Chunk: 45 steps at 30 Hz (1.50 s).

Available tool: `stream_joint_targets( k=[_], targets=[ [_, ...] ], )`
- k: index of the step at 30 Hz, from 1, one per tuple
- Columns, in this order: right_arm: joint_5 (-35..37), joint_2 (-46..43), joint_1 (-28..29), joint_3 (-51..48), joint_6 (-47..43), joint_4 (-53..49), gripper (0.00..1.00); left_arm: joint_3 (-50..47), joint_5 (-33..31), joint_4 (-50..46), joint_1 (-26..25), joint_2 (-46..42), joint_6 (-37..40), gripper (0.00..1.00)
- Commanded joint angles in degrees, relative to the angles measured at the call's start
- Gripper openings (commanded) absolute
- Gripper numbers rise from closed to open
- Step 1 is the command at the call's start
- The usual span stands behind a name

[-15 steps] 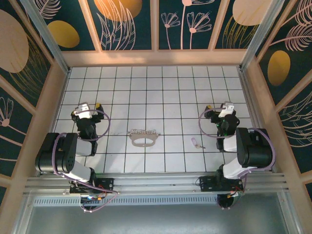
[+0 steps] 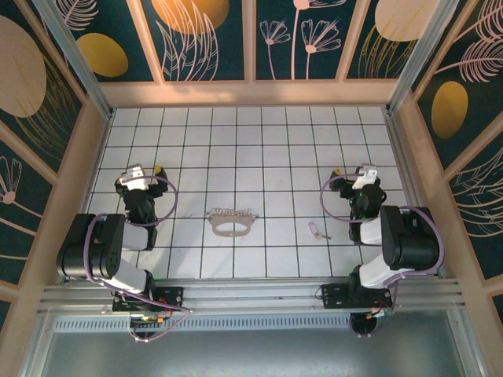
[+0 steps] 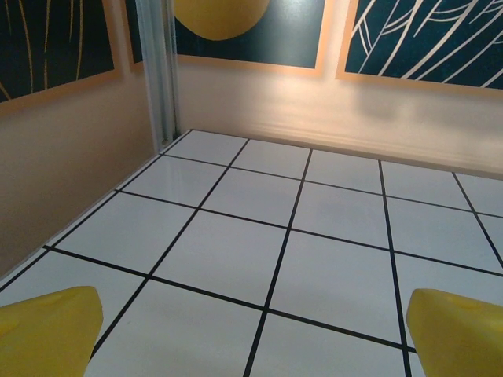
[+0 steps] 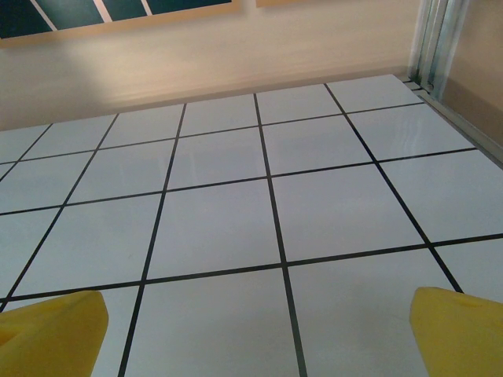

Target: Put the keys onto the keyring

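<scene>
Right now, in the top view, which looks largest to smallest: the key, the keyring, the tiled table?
1. tiled table
2. keyring
3. key
The keyring and key lie flat on the table, so nearness does not blur the order.

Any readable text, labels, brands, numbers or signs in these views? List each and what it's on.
None can be read.
On the wall panels: leaf and disc art, no lettering.
On the tiled floor: grid lines alone.
On the key and the keyring: too small to tell any stamp.
</scene>
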Motion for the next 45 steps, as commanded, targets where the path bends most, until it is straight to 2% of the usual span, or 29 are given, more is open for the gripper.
stream_joint_targets(
  k=[1,6,11,14,19,22,25,29,33,37,42,45],
  targets=[
    [-1.0,0.4,0.0,1.1,0.2,2.1,0.99,1.1,1.0,-0.4,0.1,0.3,-0.1,0.99],
    [-1.2,0.2,0.0,0.9,0.1,2.5,0.99,0.1,1.8,-0.2,0.1,-1.7,0.4,0.96],
    [-1.6,-5.0,0.3,4.4,-0.5,-7.4,0.99,3.1,1.1,-12.5,0.1,-9.0,0.1,0.95],
    [1.7,-10.2,1.1,6.8,0.1,-14.9,0.99,4.2,1.5,-17.8,0.1,-12.6,-1.2,0.94],
    [0.6,-15.4,0.8,14.1,8.6,-29.7,0.99,7.4,1.2,-26.0,0.1,-17.9,-7.1,0.94],
    [1.4,-15.9,-0.5,18.7,19.8,-38.3,0.99,10.7,3.6,-32.6,0.1,-20.2,-11.8,0.93],
    [-7.0,-15.8,-1.9,20.0,23.0,-39.3,0.99,12.3,6.3,-35.6,-0.3,-22.0,-17.5,0.91],
    [-13.6,-17.3,-0.4,18.3,24.1,-38.1,0.96,15.2,10.6,-40.2,-2.9,-22.8,-21.8,0.91],
    [-14.9,-19.3,4.1,17.2,24.0,-41.4,0.88,16.9,13.0,-45.8,-7.8,-23.3,-24.6,0.91],
    [-14.6,-20.5,11.5,16.3,22.3,-45.5,0.83,15.3,14.4,-48.2,-12.0,-24.5,-28.7,0.89],
    [-11.0,-19.4,21.4,13.7,21.1,-46.7,0.83,14.9,12.3,-52.3,-19.8,-25.0,-31.4,0.89],
    [-3.8,-16.9,27.1,15.2,20.3,-51.0,0.83,15.3,14.4,-55.1,-21.8,-25.4,-34.7,0.87]
  ],
)
